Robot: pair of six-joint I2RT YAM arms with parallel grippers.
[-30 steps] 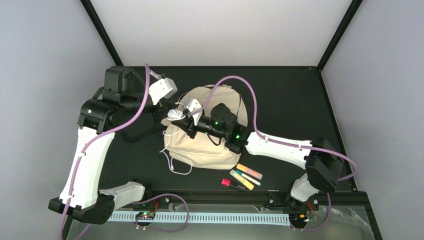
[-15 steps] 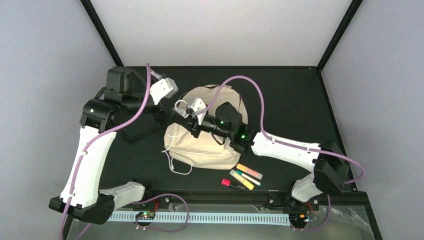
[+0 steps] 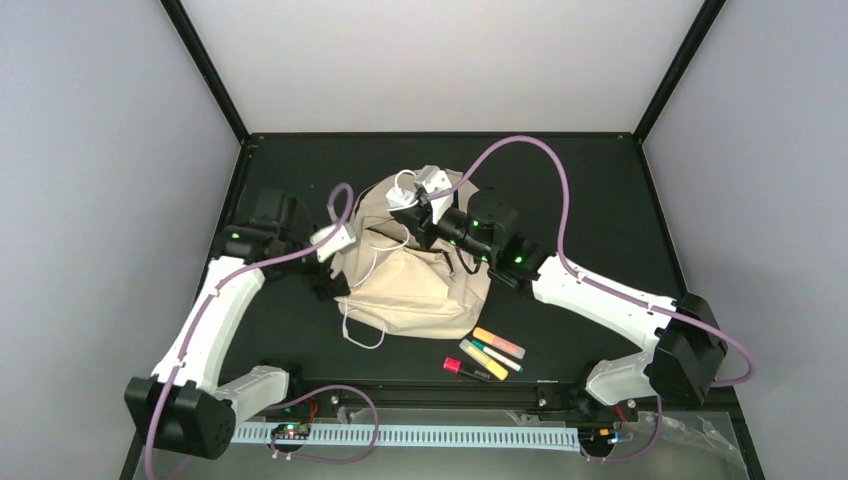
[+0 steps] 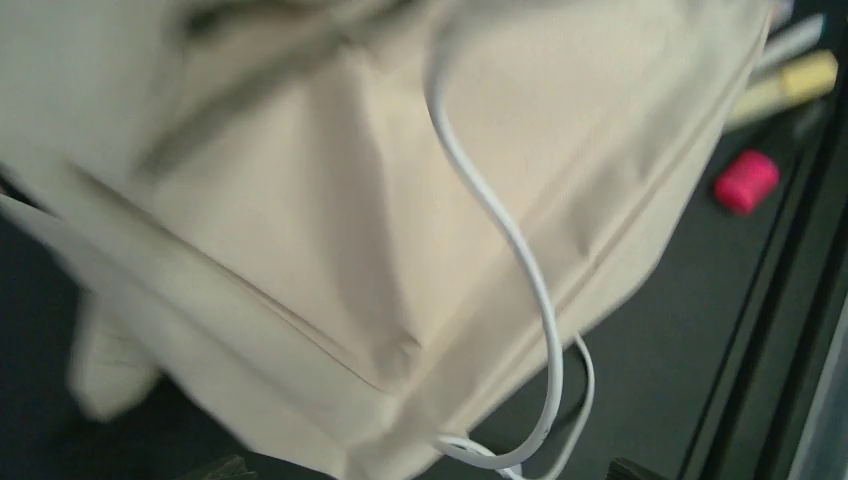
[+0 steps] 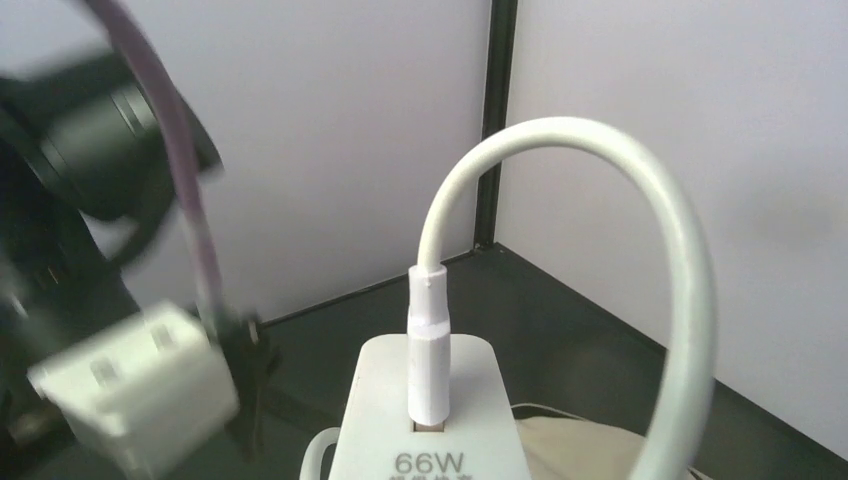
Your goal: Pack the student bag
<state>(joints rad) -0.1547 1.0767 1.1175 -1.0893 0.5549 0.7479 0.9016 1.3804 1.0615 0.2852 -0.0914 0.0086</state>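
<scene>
The student bag [image 3: 420, 285] lies flat in the middle of the table [image 3: 600, 200]. Its long axis runs from the far side toward my bases, with the rounded end far and the broad end near. Over that far end hangs my right pincer [image 3: 415, 205], clamped on the white charger [image 3: 401, 194], so the bag lies below it and toward me. The right wrist view shows the charger block close up, plug seated and lead arching away. The white cable [image 3: 362, 338] runs from the charger down across the bag's front and ends in a loose loop on the table off the near-left corner. My left pincer [image 3: 330, 272] sits just beside the bag's left edge about halfway along, jaws wide apart and holding nothing. Its camera looks across the cream fabric and that cable toward the markers [image 3: 492, 352] by the near-right corner. I reckon the right arm is the one placed to lower the charger in. The left arm is nearer the trailing cable and the flap. I cannot tell from here where the bag's opening stands or whether it is unzipped, and the drop depends on that.
</scene>
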